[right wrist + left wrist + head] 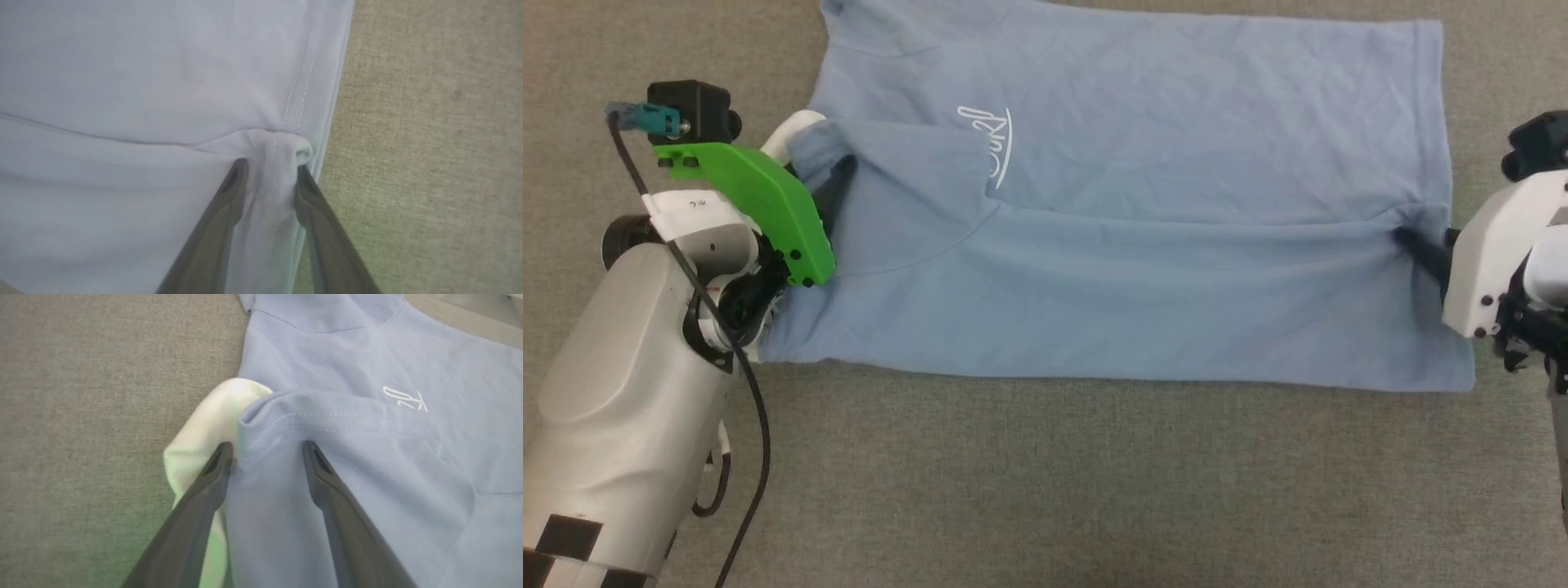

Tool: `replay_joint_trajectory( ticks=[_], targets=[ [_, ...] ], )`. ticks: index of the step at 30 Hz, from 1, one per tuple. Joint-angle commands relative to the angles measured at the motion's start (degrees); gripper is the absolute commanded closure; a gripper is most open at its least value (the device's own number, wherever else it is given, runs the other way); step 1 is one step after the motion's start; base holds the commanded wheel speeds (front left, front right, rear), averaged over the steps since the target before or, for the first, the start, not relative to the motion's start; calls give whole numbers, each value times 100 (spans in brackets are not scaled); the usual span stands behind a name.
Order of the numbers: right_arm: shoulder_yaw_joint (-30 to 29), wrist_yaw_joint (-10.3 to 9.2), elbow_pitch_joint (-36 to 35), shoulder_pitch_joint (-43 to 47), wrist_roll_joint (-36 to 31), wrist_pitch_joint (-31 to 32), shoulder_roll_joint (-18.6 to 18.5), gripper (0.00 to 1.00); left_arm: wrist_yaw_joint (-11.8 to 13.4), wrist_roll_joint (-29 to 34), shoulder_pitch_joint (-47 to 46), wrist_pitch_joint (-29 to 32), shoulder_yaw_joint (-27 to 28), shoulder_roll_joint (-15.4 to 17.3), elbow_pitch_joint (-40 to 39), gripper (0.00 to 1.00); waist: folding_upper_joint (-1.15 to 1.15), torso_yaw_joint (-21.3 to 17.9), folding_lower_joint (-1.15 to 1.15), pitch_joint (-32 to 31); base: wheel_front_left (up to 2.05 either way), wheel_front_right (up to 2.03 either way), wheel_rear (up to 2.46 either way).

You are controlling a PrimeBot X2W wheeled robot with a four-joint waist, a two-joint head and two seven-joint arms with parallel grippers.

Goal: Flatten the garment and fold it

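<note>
Left claw (267, 446) spread astride a white-lined fold (261, 412), right claw (271, 166) flanking a bunched hem (282, 147), grip unclear, on a soft, light-looking shirt (1176, 163) lying half folded on gray cloth (1045, 490), likely best held by its edges.

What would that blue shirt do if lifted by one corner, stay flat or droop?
Probably droop: the shirt bunches into a soft ridge between the fingers of the right claw. Pushed, it would likely wrinkle rather than slide whole, since a long crease crosses it from near the left claw.
</note>
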Motion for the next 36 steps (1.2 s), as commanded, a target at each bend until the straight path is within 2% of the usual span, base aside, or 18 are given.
replay_joint_trajectory(
  ticks=[1,7,13,19,26,32,36],
  targets=[
    [18,-11,135,240,1,55,25,0,-31,67,-90,-55,-18,-3,73,0,0,20,-1,-198,0,0,0],
    [-300,-11,-167,416,147,-190,9,0,-90,88,-93,-289,-16,-62,109,0,0,91,-1,-795,0,0,0],
    [-650,-11,-642,751,153,-943,34,0,-68,180,148,-884,127,5,-61,0,0,143,-1,-1486,0,0,0],
    [-930,-11,-1018,1278,17,-1975,229,0,-36,523,780,-2108,287,135,-497,0,0,187,-1,-1953,0,0,0],
    [-1140,-11,-1159,2061,-174,-3304,559,0,200,829,1930,-3470,453,130,-866,0,0,236,-1,-2220,0,0,0],
    [-1187,-11,-1062,2704,-238,-4079,763,0,415,953,2828,-3793,592,-37,-1125,0,0,252,-1,-2362,0,0,0],
    [-1175,-11,-948,3018,-212,-4280,867,0,509,985,3256,-3832,676,-195,-1236,0,0,246,-1,-2398,0,0,0]
  ],
)
